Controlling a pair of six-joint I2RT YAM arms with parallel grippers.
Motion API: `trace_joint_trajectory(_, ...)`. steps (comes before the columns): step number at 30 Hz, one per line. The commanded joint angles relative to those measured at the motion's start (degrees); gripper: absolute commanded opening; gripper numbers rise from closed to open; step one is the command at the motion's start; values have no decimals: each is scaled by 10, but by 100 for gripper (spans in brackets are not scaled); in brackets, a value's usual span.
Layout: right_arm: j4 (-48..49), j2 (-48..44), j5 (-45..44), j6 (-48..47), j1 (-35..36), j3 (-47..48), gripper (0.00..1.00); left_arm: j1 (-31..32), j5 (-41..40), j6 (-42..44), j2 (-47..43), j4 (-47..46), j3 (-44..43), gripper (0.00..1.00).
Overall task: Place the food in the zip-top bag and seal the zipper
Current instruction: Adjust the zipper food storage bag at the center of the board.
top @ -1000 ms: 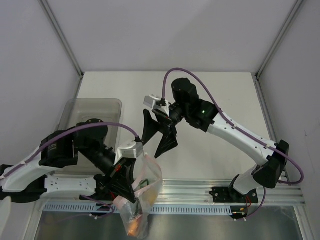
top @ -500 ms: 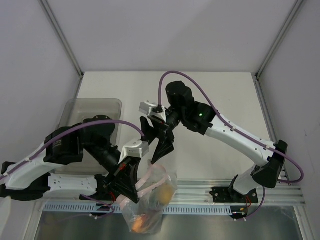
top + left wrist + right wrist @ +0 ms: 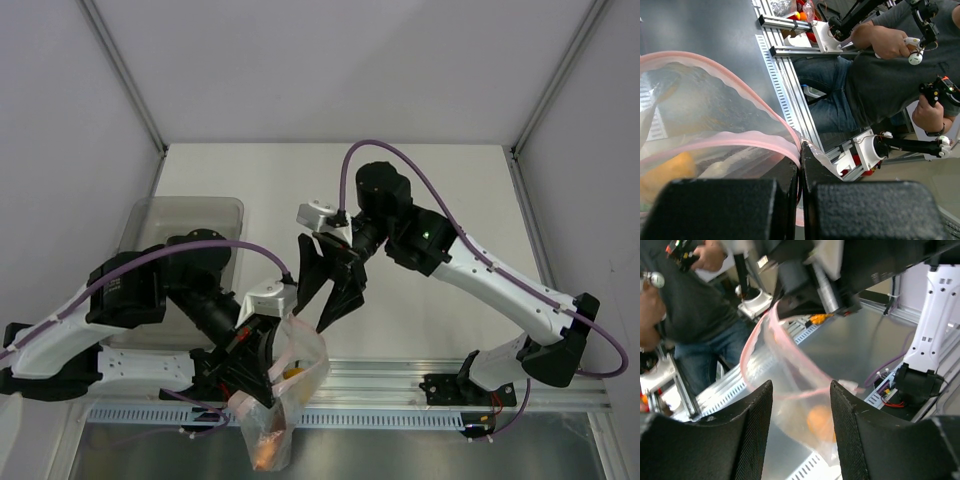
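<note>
Left end effector (image 3: pixel 800 165) is clamped shut on the zipper (image 3: pixel 750 142), so the zip-top bag (image 3: pixel 305 350) is dangled past the surface (image 3: pixel 420 200) edge, with the food (image 3: pixel 268 450) inside. Right end effector (image 3: pixel 327 290) is held spread just above the mouth. Risk: floppy film gets pinched crooked and a gap is left. Both arms are bent inward, wrists held nearly level.

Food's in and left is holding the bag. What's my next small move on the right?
Probably lower the right gripper onto the free stretch of the zipper and pinch it. The left gripper is shut on one end, the mouth of the zip-top bag gapes with food inside, and the right jaws stand open above it.
</note>
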State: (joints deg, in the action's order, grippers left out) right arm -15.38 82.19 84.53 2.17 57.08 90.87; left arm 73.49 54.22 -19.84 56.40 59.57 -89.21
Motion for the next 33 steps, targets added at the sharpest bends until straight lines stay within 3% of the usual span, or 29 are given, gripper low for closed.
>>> trace_joint_trajectory(1, 43, -11, -65, 96, 13, 4, 52, 3, 6, 17, 5, -8, -22, 0)
trace_joint_trajectory(5, -17, 0, -201, 121, 18, 26, 51, 2, -9, 22, 10, -2, -25, 0)
trace_joint_trajectory(6, -28, -1, -294, 133, 18, 27, 51, 2, -16, 23, 10, 2, -27, 1)
trace_joint_trajectory(9, -90, 0, -439, 166, 18, 44, 51, 3, -43, 25, 14, 8, -29, 1)
trace_joint_trajectory(16, -213, -2, -604, 183, 17, 74, 51, 2, -134, 32, 13, 22, -21, 1)
trace_joint_trajectory(23, -328, -29, -704, 233, -9, 101, 50, 2, -241, 30, 8, 43, -4, 1)
trace_joint_trajectory(33, -394, -49, -657, 267, -32, 119, 46, 2, -288, 31, 12, 27, 25, 1)
